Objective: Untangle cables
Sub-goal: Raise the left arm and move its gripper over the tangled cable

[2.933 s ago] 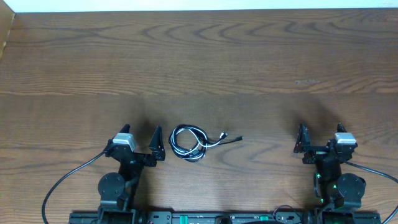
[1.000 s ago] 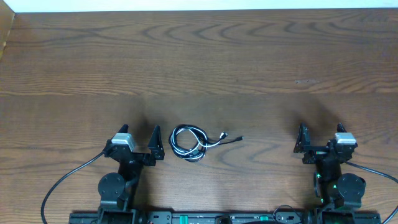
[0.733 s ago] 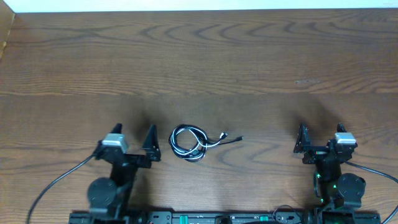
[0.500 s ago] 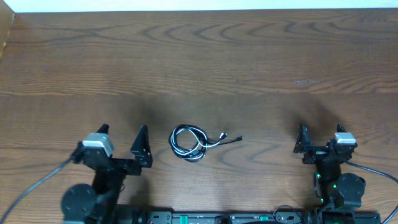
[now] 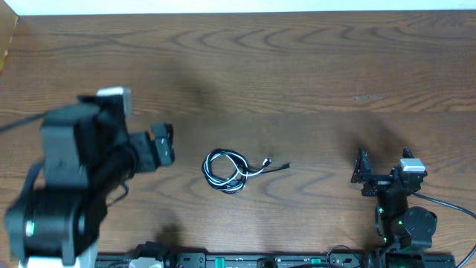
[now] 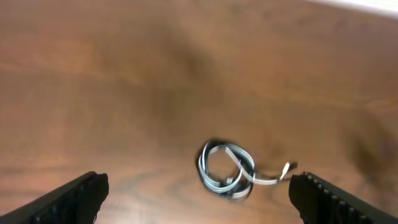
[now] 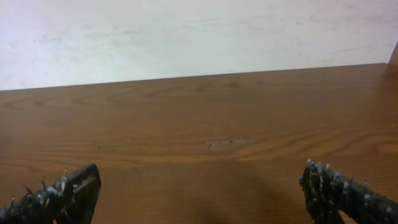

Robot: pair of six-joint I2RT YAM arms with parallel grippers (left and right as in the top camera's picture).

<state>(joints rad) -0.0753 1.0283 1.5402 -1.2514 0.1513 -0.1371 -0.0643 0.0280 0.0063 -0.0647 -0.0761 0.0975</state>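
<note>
Left arm raised above the table; cables not yet touched.

In under a second my left gripper has swung up from its rest near the table's front edge, and in the overhead view it now looms large, to the left of the cables. Its jaws stand fully apart and hold nothing. The left wrist view frames the bundle between them, lower down and well apart. My right gripper has not moved from its rest at the far right, equally wide and empty. The cables lie as before, a tight black-and-white coil at front centre with plug ends trailing right. I judge this the opening approach: untangling has not begun, and the first grasp falls to my left arm.
</note>
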